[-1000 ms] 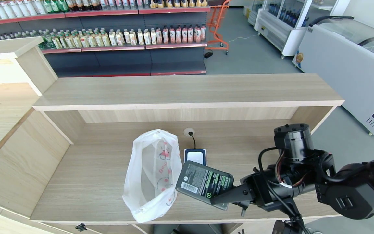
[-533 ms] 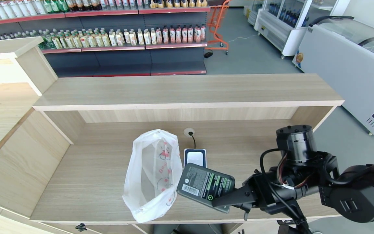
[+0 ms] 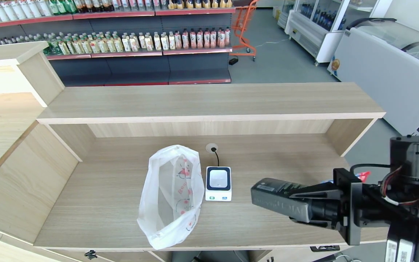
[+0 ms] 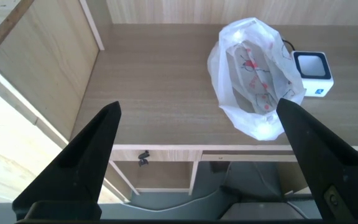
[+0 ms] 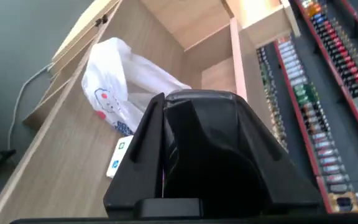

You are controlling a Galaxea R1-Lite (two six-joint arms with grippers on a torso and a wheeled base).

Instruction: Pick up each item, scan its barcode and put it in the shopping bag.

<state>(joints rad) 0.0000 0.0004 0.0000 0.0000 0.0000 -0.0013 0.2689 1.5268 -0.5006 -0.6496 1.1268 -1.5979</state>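
R gripper, clamped on pack, has swung from over scanner toward counter's right edge. Scan prob. done; bag, mid-front, comes next. L gripper wide, empty.

On counter, shopping bag just L of scanner.

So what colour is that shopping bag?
The shopping bag is see-through white with red pictures on it; the head view shows it best.
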